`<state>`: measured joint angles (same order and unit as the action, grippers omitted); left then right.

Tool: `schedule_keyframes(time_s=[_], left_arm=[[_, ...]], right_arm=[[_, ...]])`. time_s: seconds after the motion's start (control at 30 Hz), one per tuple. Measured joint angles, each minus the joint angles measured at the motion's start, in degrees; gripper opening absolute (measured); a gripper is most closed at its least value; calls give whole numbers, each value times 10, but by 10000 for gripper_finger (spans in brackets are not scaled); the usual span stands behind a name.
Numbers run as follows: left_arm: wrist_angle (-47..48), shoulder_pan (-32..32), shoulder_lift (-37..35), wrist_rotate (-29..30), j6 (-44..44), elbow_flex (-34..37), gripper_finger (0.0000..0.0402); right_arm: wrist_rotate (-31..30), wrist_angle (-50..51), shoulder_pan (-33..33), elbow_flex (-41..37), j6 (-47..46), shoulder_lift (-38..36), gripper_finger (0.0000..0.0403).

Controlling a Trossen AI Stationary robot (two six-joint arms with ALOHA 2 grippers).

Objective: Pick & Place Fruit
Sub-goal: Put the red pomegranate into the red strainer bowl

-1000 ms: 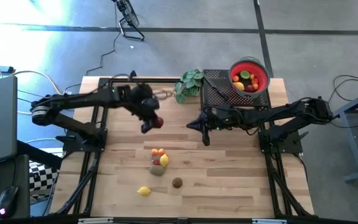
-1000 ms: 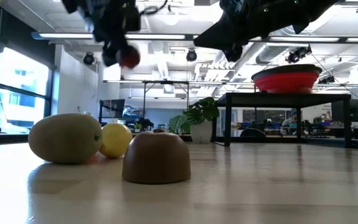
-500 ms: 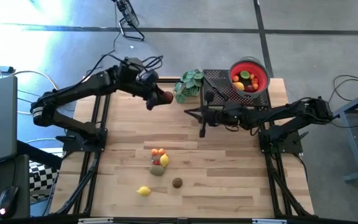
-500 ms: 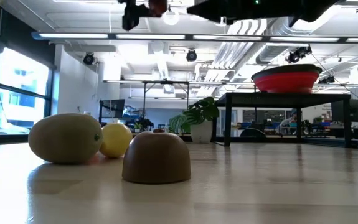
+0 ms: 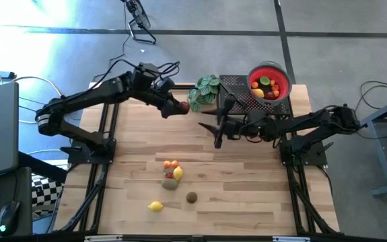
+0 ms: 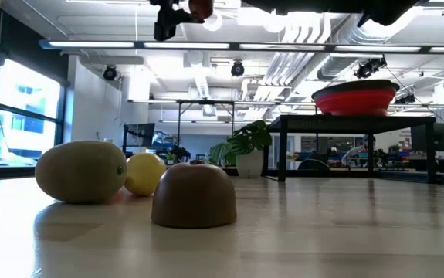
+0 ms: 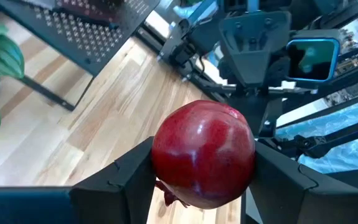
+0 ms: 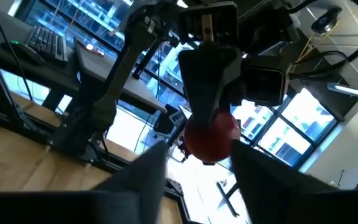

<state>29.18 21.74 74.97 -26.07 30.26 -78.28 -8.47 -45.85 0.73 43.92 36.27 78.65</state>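
My left gripper (image 5: 174,107) is shut on a round red fruit (image 7: 203,154), high above the table's far middle; the low view shows that fruit (image 6: 200,8) at the very top. My right gripper (image 5: 219,123) stands open just to its right, facing it and touching nothing; in the right wrist view the fruit (image 8: 211,137) shows beyond its spread fingers. More fruit rests on the table: a small cluster (image 5: 171,173), a yellow one (image 5: 155,206) and a brown one (image 5: 191,197). The red bowl (image 5: 269,82) holds several fruits. My left gripper pinches the red fruit between its two fingers, one on each opposite side (image 7: 160,168). The fingers come from the table's left, slanting slightly down. The fruit is lifted clear, high above the table.
The bowl stands on a black perforated stand (image 5: 237,94) at the far right. A green leafy plant (image 5: 205,91) sits just beyond the two grippers. Bare wood lies between the grippers and the fruit cluster.
My left gripper has risen with the red fruit and gone toward the far edge and the right, rolling as it went. My right gripper has risen a little, tipped its fingers upward, rolled and opened.
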Motion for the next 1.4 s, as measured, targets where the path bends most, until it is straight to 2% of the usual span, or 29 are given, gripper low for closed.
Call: schedule_keyframes(time_s=[0.17,0.33,0.47,0.63,1.0,1.4], left_arm=[[-6,0,-1,-5,0,0,209],[-23,0,-1,-20,0,0,209],[-29,0,-1,-25,0,0,209],[-25,-1,0,-33,0,0,209],[-28,0,-1,-53,-2,0,209],[-28,0,-1,-54,-5,0,209]], right_arm=[[42,-33,0,3,-21,16,276],[25,-50,0,45,-26,70,310],[-20,-58,0,73,-14,107,313],[-19,-95,0,95,0,116,314],[43,-60,12,111,-2,117,314],[74,-62,28,115,-12,117,314]])
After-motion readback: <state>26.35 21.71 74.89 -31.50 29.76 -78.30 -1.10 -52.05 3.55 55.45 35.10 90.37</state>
